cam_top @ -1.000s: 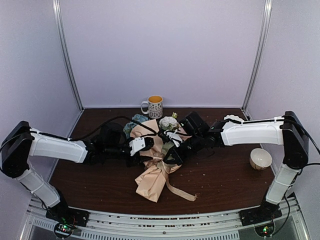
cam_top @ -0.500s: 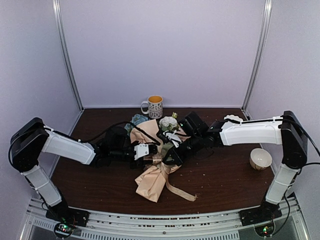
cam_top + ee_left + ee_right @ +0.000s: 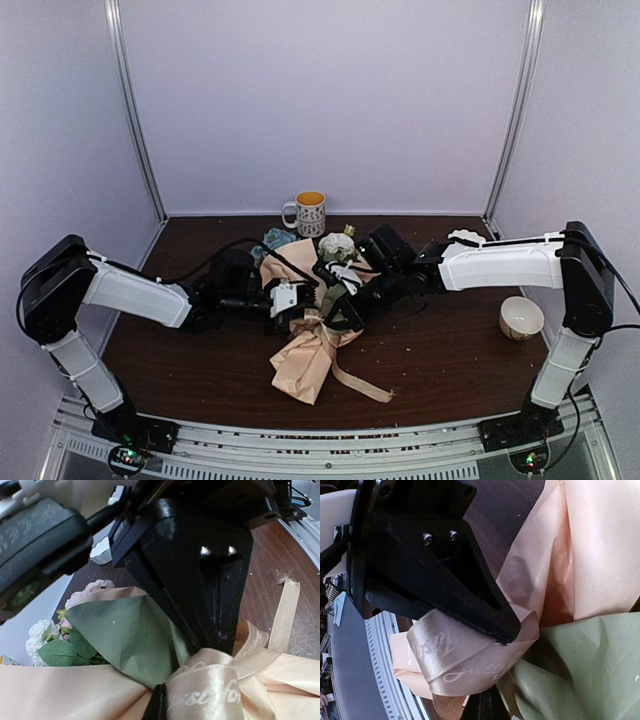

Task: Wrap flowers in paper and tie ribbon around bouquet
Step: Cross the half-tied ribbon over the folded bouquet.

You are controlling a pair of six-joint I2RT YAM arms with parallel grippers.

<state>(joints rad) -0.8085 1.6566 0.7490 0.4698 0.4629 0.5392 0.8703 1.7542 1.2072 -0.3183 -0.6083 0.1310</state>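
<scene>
Paper: the peach-tan paper (image 3: 300,365) and the green paper (image 3: 125,630) are already folded round the flowers (image 3: 337,246) as a cone, so I count the wrapping as done.
Bouquet: the bouquet (image 3: 312,340) lies flat on the bench (image 3: 440,370) at the centre of the overhead frame, blooms toward the top and pointed foot toward the bottom.
Ribbon: a cream printed ribbon (image 3: 210,692) goes round the waist of the cone and bunches into loops at the bottom centre of the left wrist frame. Its loose end (image 3: 362,385) trails off to the lower right on the bench.
Left pincer: the left pincer (image 3: 506,636) is closed. Its tip is clamped on the ribbon band where it crosses the peach-tan paper, at the centre of the right wrist frame.
Right pincer: the right pincer (image 3: 225,647) is closed narrow, with its tip sunk behind the ribbon loops right of centre in the left wrist frame. I cannot see whether it pinches the ribbon or only presses on it.
Done so far: flowers are wrapped and the ribbon is round the waist.
Left to do: I judge the tie unfinished, because the loops look slack and one end lies free. What I think remains is to draw the knot tight and then release both pincers.
Watch for: the two tips are crowded almost touching at the waist, so pulling could crumple the paper or drag the bouquet.
</scene>
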